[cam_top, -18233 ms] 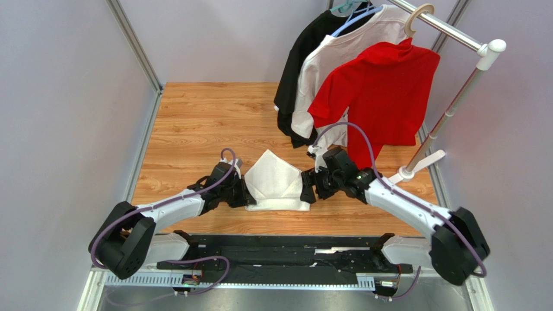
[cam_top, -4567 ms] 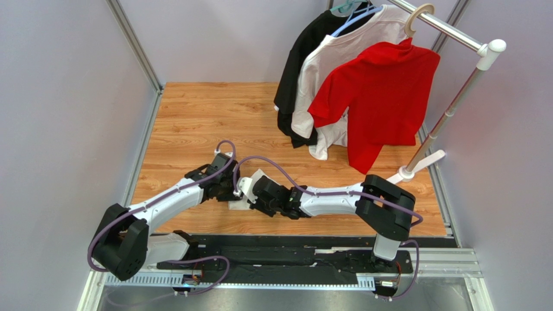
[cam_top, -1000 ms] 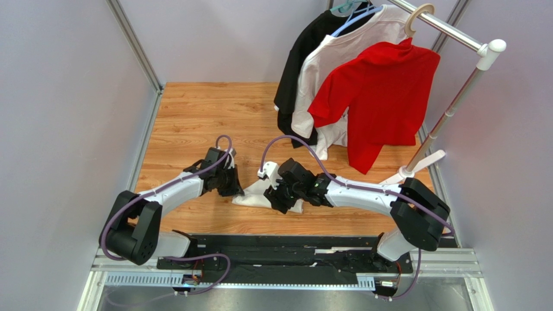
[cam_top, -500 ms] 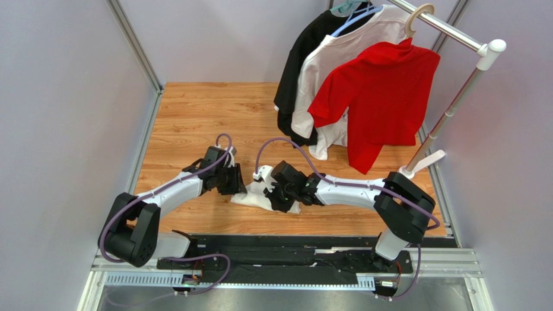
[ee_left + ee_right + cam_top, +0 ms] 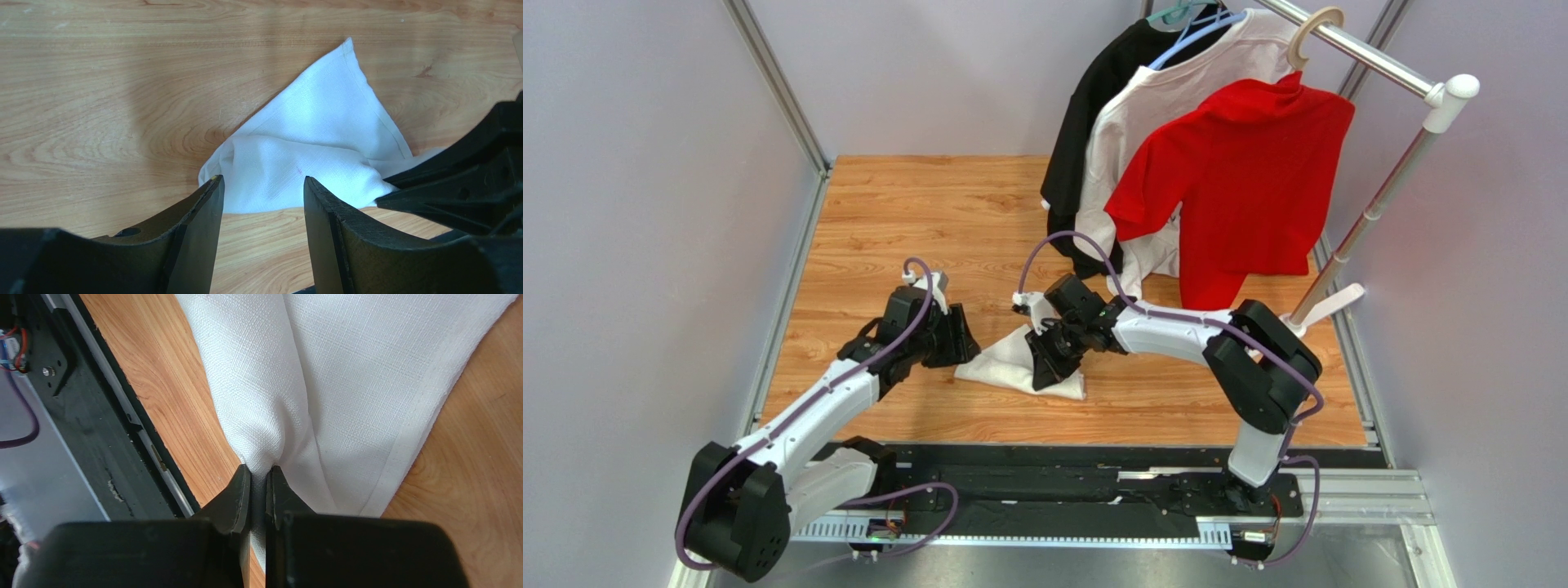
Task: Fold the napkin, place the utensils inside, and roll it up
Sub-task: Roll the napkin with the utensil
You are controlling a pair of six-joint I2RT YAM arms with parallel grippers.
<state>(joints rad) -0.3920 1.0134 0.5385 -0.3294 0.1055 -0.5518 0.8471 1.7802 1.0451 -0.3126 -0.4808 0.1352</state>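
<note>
The white napkin point(image 5: 1014, 359) lies bunched and partly folded on the wooden table between the two arms. In the right wrist view my right gripper point(image 5: 259, 471) is shut on a pinched fold of the napkin point(image 5: 344, 367), the cloth squeezed between its fingertips. In the top view that right gripper point(image 5: 1047, 355) sits over the napkin's right part. My left gripper point(image 5: 261, 187) stands open, pulled back from the napkin point(image 5: 307, 153) with the napkin's edge and bare wood showing between its fingers; seen from the top camera the left gripper point(image 5: 955, 343) is just left of the cloth. No utensils show in any view.
A clothes rack point(image 5: 1382, 184) at the back right carries a black shirt point(image 5: 1100, 110), a white shirt point(image 5: 1161, 123) and a red shirt point(image 5: 1247, 172), hanging just behind the right arm. A black rail point(image 5: 1063, 478) runs along the table's near edge.
The left gripper opened, let go of the napkin and drew back to the left. The right gripper closed on a fold of the napkin and shifted to the left.
</note>
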